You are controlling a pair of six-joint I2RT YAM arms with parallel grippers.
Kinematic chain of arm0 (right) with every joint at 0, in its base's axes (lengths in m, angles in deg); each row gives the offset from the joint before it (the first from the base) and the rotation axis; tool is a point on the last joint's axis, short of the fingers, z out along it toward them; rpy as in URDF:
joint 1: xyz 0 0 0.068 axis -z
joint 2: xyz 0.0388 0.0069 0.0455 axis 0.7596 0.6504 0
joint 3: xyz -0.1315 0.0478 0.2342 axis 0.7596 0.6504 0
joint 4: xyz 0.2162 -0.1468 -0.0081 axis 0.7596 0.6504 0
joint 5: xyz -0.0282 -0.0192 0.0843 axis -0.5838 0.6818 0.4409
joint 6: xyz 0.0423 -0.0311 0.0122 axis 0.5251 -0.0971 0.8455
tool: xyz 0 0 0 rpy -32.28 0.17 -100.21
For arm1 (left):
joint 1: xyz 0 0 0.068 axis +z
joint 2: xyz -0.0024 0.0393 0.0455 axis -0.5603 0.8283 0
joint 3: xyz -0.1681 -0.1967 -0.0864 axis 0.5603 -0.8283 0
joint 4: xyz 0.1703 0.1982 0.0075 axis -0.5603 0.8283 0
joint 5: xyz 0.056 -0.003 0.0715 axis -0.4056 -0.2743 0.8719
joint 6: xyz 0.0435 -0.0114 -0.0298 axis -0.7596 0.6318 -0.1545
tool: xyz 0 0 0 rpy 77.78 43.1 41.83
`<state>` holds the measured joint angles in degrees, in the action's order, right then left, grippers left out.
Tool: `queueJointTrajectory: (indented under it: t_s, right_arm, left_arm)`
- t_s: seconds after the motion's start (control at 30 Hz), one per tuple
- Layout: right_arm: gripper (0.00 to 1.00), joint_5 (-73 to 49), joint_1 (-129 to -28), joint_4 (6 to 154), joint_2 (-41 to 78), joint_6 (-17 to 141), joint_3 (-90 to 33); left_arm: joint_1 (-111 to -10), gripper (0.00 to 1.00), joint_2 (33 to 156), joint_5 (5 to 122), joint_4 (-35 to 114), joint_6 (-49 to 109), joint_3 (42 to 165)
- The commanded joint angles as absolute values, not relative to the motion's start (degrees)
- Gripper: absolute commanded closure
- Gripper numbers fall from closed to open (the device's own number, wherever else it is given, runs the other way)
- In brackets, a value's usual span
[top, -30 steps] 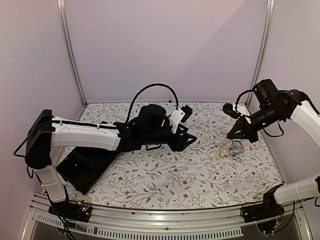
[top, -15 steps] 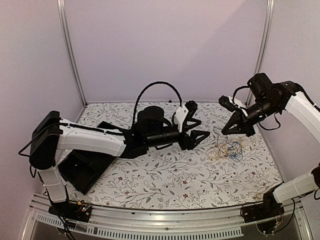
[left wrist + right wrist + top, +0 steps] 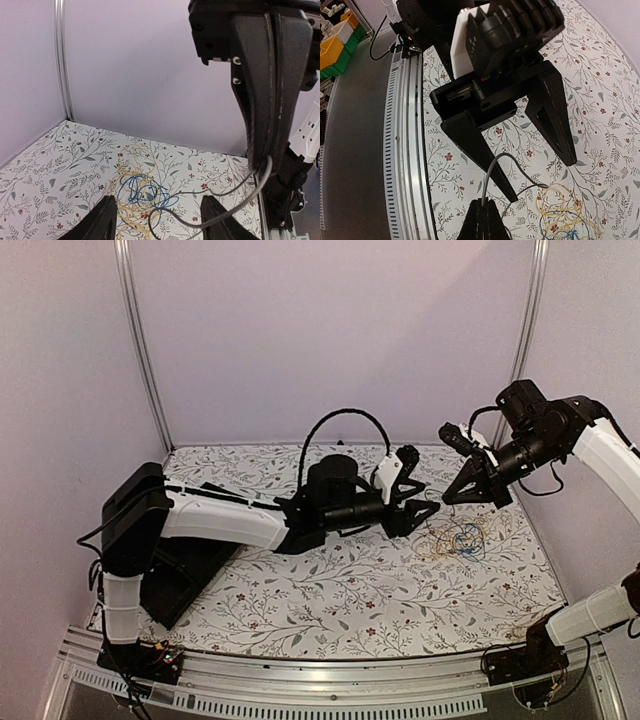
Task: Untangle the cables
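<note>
Right gripper is pinching the grey cable, jaws fully together, and holding that end up off the table. The cable is arcing away from its tips and dropping towards the yellow-blue tangle, which is lying flat just below and ahead of them. Left gripper is hovering with fingers apart and gripping nothing, facing the right one nearly tip to tip. Tangle is sitting just ahead of and below the left fingers.
</note>
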<state>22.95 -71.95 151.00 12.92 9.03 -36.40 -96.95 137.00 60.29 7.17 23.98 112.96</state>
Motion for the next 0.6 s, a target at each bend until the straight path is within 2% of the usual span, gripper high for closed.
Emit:
queueJointTrajectory:
  t_s: [0.0, 0.1, 0.13, 0.27, 0.3, 0.33, 0.37, 0.4, 0.47, 0.57]
  right_arm:
    - [1.00, 25.1, -72.4, 151.8, 12.9, 8.2, -37.1]
    - [1.00, 26.0, -72.4, 149.9, 13.0, 8.4, -36.2]
    - [1.00, 26.4, -72.4, 149.0, 12.8, 8.7, -36.0]
    - [1.00, 27.2, -72.4, 145.9, 12.6, 9.5, -35.8]
    - [1.00, 27.3, -72.4, 145.4, 12.9, 9.4, -35.4]
    - [0.94, 27.4, -72.4, 144.5, 13.4, 9.2, -34.7]
    - [0.76, 26.7, -72.4, 142.6, 13.7, 8.9, -33.5]
    - [0.63, 25.5, -72.4, 139.0, 13.8, 9.8, -31.5]
    - [0.43, 24.1, -72.4, 132.0, 13.2, 10.8, -26.5]
    - [0.33, 21.9, -72.4, 122.5, 13.9, 11.1, -18.6]
  left_arm:
    - [-95.7, 0.44, 137.4, 61.4, 2.5, 24.8, 114.9]
    - [-95.1, 0.52, 136.3, 60.2, 1.6, 24.7, 114.6]
    - [-94.8, 0.58, 135.4, 59.7, 1.4, 24.7, 114.0]
    - [-93.5, 0.98, 130.9, 62.1, 2.2, 24.2, 110.8]
    - [-93.0, 1.00, 129.6, 63.4, 2.4, 24.2, 109.8]
    - [-92.5, 1.00, 128.4, 64.4, 2.7, 24.3, 108.9]
    - [-92.0, 1.00, 127.2, 65.3, 3.3, 24.5, 108.1]
    - [-91.7, 1.00, 125.9, 65.7, 4.3, 24.6, 107.7]
    - [-91.5, 1.00, 123.7, 66.8, 7.9, 24.3, 107.1]
    - [-91.3, 1.00, 120.7, 69.5, 12.2, 24.3, 106.4]
